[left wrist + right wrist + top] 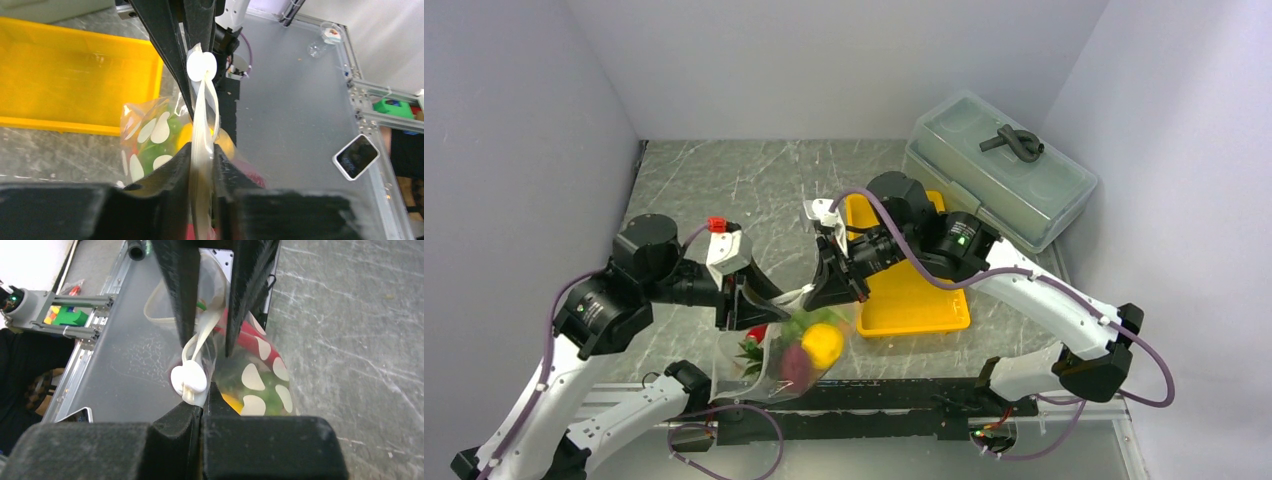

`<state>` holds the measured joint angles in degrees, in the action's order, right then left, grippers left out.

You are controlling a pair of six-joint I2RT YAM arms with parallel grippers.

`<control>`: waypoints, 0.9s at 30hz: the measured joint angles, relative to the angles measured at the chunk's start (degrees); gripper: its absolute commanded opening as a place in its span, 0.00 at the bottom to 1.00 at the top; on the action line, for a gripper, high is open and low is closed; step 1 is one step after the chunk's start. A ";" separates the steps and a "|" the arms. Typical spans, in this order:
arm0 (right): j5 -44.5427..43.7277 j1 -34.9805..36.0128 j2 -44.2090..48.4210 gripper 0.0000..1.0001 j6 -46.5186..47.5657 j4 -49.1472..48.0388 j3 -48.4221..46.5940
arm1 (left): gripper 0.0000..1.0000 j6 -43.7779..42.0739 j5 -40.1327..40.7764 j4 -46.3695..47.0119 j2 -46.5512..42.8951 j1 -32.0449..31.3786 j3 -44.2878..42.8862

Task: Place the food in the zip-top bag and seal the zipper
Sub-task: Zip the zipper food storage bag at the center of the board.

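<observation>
Currently the left arm (594, 310) and right arm (1034, 295) bend inward over the near edge of the table (724, 190), wrists facing each other. The zip-top bag (252, 377) hangs between them.

Right gripper (202, 407): fingers pressed together on the zipper (200, 125), just beside its white round tab (201, 66).

Left gripper (202, 155): fingers slightly apart, with the zipper strip running between them.

The food (822, 343) sits inside the bag, beside the yellow tray (924, 300). Through the dotted film single pieces can be told apart, such as a round yellow one, a purple oval one and a red one with green leaves. In the top view the bag's lower edge blends into the black rail (874, 395).
</observation>
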<state>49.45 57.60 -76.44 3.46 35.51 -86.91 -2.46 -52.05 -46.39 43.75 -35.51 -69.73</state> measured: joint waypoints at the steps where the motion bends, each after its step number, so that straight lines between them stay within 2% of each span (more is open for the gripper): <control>1: -0.37 0.00 -0.24 0.00 0.00 1.16 -0.72 | 0.51 -0.02 0.33 -0.09 -0.02 0.00 -0.55; 5: -2.29 0.00 -2.05 0.00 -0.13 5.62 -3.32 | 0.65 0.07 1.57 0.04 -0.55 0.00 -2.45; 12: -5.31 0.00 -4.92 0.00 -1.75 11.32 -4.81 | 0.70 0.15 3.65 1.99 0.00 0.00 -2.93; 20: -7.98 0.48 -6.49 0.00 -4.87 14.05 -7.85 | 0.69 1.11 6.45 8.04 1.25 0.00 -1.86; 27: -9.73 0.74 -7.78 0.00 -7.96 14.67 -9.88 | 0.63 3.28 6.95 11.63 2.14 0.00 -0.24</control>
<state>39.72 58.35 -84.23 -4.49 50.17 -96.79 0.82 -45.10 -34.76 45.89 -35.51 -69.97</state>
